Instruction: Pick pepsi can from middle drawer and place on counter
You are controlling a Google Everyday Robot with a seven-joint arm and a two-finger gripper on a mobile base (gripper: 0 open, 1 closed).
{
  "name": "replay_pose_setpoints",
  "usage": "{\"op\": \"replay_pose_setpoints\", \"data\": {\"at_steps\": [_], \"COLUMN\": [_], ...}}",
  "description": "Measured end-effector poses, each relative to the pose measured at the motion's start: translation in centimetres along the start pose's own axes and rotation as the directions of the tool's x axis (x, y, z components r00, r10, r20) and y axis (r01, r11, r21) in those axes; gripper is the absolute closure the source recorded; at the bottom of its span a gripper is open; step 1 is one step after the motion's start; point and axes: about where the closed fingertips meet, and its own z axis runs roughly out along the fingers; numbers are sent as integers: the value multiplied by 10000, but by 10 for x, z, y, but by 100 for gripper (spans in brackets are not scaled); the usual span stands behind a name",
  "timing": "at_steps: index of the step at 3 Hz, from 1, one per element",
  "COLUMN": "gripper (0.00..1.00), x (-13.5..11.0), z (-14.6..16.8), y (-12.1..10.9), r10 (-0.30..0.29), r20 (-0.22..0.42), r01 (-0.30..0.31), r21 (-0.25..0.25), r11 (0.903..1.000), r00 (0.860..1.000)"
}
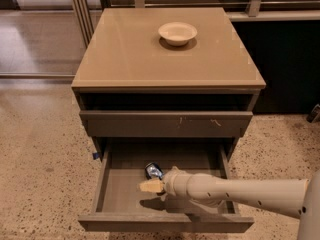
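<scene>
**Pincer inside open middle drawer, next to can**

The wide, shallow grey-brown middle drawer (165, 223) stands open at bottom centre. The small blue pepsi can (154, 170) lies on its grey floor. The pale-tipped pincer (150, 186) sits just below the can in frame; whether it is wide or narrow cannot be told. A cream round bowl (177, 33) rests on the glossy tan counter (125, 54).

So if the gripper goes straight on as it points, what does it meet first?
Likely the middle drawer's floor; the gripper, low inside it, seems to pass beside the pepsi can.
</scene>
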Motion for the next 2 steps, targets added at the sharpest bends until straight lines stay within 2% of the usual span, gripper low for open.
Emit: {"op": "replay_pose_setpoints", "data": {"at_steps": [1, 2], "gripper": [0, 0], "x": [21, 54], "z": [19, 36], "y": [-2, -2], "r10": [-507, -1152], "r20": [-409, -1155], "r01": [534, 1320], "r21": [679, 1493], "r11": [9963, 9799], "r00": [9979, 9866]}}
